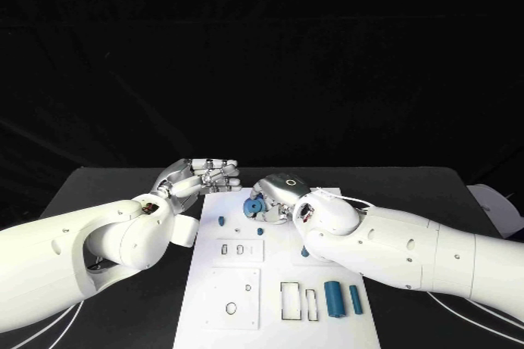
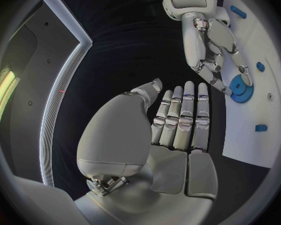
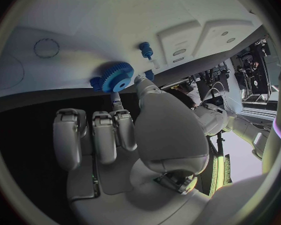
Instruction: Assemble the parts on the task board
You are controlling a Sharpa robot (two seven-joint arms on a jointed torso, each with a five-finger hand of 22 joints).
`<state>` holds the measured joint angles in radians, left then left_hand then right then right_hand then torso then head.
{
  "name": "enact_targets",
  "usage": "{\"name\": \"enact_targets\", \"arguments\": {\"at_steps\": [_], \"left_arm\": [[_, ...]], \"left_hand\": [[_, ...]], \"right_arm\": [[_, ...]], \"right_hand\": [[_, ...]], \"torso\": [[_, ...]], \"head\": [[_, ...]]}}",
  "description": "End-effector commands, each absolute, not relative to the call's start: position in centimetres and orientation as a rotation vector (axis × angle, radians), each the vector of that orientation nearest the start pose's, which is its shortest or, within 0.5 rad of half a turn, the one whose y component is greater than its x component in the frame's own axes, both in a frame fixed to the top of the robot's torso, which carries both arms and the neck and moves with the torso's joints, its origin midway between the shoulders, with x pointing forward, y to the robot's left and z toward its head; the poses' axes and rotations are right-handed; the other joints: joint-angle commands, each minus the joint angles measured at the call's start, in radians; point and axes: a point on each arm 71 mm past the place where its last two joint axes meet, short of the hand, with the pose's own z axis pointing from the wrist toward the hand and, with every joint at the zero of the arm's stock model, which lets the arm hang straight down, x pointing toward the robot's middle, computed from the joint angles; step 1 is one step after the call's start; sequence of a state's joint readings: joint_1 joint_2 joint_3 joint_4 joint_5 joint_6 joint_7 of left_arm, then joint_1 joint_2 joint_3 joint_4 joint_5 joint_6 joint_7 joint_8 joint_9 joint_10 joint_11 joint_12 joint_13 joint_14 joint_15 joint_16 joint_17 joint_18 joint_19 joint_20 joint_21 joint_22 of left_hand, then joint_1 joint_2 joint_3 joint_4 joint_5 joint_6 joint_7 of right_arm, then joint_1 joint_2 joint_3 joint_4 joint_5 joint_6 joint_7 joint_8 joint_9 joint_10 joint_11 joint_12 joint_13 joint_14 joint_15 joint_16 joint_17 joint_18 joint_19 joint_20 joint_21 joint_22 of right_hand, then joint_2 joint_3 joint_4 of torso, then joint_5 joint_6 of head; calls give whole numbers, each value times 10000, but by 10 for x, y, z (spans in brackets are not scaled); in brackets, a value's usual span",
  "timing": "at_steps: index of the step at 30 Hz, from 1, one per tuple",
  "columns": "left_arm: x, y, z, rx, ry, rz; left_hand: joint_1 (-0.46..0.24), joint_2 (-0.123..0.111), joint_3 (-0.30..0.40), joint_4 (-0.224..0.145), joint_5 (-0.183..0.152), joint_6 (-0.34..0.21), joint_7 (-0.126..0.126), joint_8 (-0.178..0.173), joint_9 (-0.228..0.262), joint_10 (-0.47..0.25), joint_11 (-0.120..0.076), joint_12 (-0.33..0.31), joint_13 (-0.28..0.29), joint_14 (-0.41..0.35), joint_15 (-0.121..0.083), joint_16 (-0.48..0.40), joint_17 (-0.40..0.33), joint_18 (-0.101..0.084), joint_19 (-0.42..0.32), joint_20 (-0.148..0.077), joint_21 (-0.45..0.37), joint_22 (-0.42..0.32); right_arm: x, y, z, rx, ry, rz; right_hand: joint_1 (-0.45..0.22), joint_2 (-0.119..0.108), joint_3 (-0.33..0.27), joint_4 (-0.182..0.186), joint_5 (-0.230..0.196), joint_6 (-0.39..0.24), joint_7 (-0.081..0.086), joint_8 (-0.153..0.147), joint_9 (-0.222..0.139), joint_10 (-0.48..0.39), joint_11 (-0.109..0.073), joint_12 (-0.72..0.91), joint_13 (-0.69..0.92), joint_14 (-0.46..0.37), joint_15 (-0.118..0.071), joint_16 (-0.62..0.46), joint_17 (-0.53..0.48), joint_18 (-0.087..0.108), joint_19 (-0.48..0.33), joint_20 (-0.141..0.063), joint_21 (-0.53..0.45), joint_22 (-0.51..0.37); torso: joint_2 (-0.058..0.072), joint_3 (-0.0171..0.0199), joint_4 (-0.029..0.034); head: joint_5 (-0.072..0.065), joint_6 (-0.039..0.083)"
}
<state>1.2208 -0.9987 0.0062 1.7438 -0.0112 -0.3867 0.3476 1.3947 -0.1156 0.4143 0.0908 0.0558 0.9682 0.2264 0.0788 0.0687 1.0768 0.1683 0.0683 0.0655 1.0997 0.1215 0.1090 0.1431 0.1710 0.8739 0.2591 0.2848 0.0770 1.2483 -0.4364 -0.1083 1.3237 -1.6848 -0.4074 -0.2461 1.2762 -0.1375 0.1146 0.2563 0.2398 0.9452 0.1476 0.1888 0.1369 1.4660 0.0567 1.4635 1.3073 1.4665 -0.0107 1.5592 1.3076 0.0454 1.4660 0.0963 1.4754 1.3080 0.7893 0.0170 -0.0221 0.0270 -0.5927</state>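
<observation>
Your two hands meet over the far end of the table.

Your left hand comes in from the left, fingers straight, side by side and holding nothing, thumb set apart. Your right hand reaches in from the right, bent down at the wrist, with its fingertips touching the blue gear.
</observation>
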Motion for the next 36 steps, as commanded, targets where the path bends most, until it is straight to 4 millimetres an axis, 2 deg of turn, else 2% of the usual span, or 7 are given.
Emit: {"name": "enact_targets", "arguments": {"at_steps": [1, 17, 21, 34, 36], "left_arm": [[456, 222, -136, -11017, 13897, -15629], [456, 224, -137, -11049, 13913, -15574], [456, 224, -137, -11056, 13914, -15562], [456, 225, -137, -11061, 13916, -15553], [456, 225, -137, -11064, 13911, -15542]], "left_hand": [[87, -34, 17, -52, 14, -6, 74, -35, -1, -7, 50, -43, 3, -34, 63, -41, 10, 130, -42, 37, -49, -12], [90, -33, 27, -63, 15, -17, 81, -45, -2, -24, 56, -48, 1, -45, 69, -58, 12, 130, -46, 38, -53, -15], [89, -34, 27, -63, 15, -18, 82, -46, -2, -25, 57, -48, 1, -46, 70, -59, 12, 130, -47, 39, -54, -16], [87, -34, 28, -64, 15, -19, 83, -48, -3, -27, 59, -49, 1, -48, 71, -62, 12, 130, -48, 39, -55, -16], [87, -34, 28, -64, 15, -19, 83, -48, -3, -27, 59, -49, 1, -48, 71, -62, 12, 130, -48, 39, -55, -16]], "right_arm": [[501, -48, -184, -3915, 15428, 6084], [504, -52, -187, -3832, 15824, 5868], [506, -54, -188, -3747, 15866, 5783], [506, -62, -189, -3623, 16150, 5654], [505, -64, -187, -3510, 15970, 5752]], "right_hand": [[-248, -18, -225, 141, -48, -37, 12, -107, -5, 107, 103, 7, 1407, 982, 70, 23, 2370, -119, 166, 70, -73, 1512], [-352, 139, -407, 227, 217, 59, 9, -249, 22, 102, 104, 9, 1415, 984, 76, 25, 2376, -120, 177, 88, -73, 1532], [-463, 242, -491, 284, 397, 16, 33, -378, 14, 109, 123, 21, 1430, 987, 89, 31, 2391, -123, 187, 96, -68, 1548], [-720, 447, -603, 319, 606, 111, 21, -488, 40, 171, 119, 90, 1509, 995, 91, 43, 2423, -137, 230, 103, -29, 1606], [-728, 487, -615, 289, 772, 166, 8, -510, 55, 188, 107, 108, 1529, 998, 82, 48, 2438, -144, 251, 98, -7, 1634]], "torso": [[-5, 0, -1], [-2, 4, -9], [-4, 6, -11], [-2, 10, -11], [-7, 17, -18]], "head": [[0, 31], [13, 43], [5, 42], [15, 36], [15, 37]]}}
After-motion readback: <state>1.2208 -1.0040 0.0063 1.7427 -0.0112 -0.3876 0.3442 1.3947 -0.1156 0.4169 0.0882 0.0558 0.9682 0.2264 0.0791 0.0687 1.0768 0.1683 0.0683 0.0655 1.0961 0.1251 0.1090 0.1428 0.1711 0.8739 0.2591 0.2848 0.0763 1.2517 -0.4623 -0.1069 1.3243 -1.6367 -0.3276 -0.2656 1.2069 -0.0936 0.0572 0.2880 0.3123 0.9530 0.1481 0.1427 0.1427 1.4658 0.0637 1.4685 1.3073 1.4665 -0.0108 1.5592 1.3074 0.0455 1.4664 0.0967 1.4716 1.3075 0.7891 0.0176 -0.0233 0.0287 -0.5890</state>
